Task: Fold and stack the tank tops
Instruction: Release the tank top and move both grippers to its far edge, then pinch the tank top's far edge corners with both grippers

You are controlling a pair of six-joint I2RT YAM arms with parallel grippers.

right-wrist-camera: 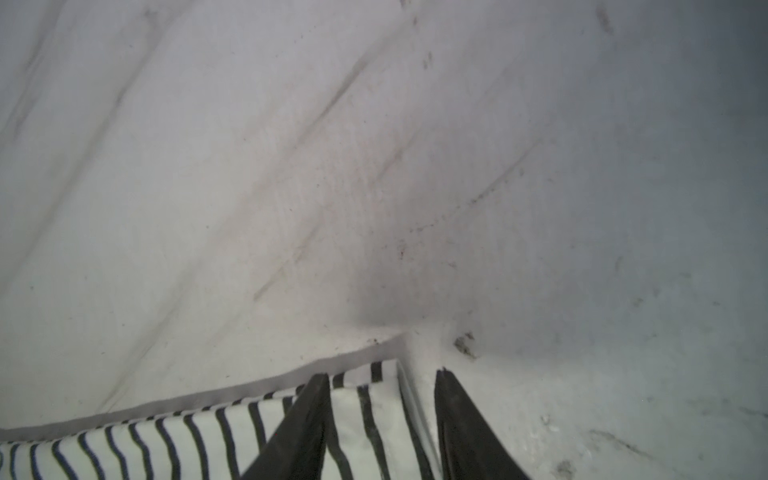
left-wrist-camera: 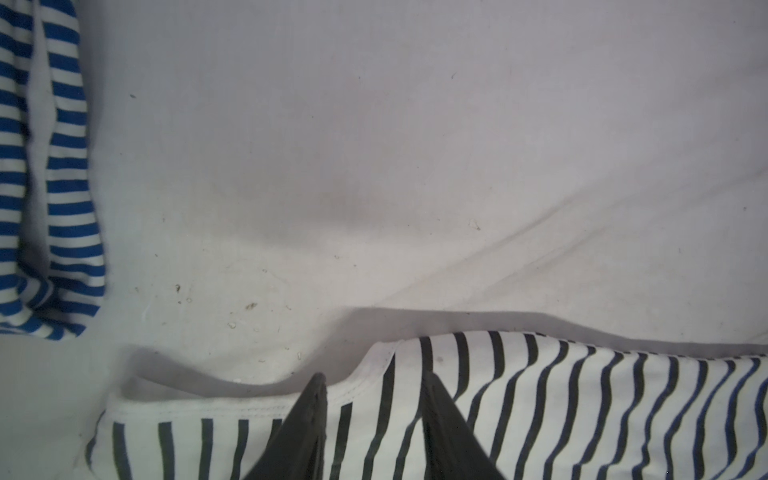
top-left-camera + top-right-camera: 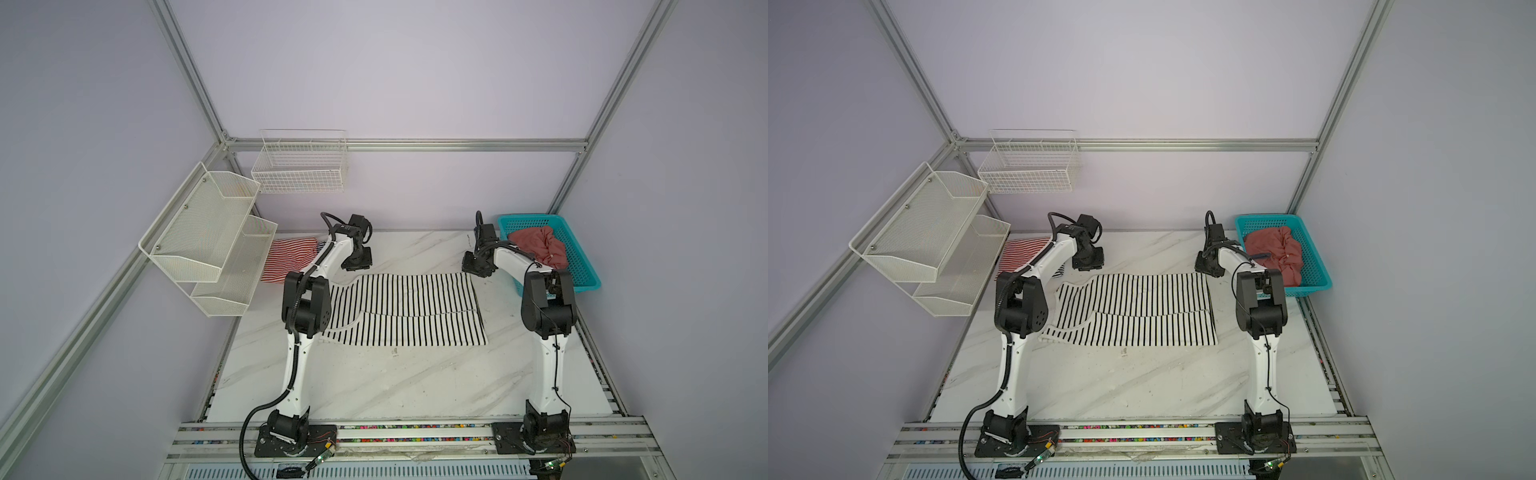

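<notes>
A: Black jaws of the left gripper (image 2: 372, 376) stand parted over the eleven o'clock corner of the white tank top with black stripes (image 3: 407, 307), pinching nothing. The right gripper (image 1: 382, 374), also parted, hangs at its one o'clock corner.

B: And the top?

A: Flat on the white marble-look table (image 3: 374, 386), seemingly folded once. The red-white striped tank top (image 3: 289, 257) lies folded at ten o'clock, the navy-white striped tank top (image 2: 62, 166) beside it. The salmon-red tank top (image 3: 540, 247) sits crumpled in the turquoise perforated plastic basket (image 3: 582, 257) at two o'clock. Half done, I'd judge.
</notes>
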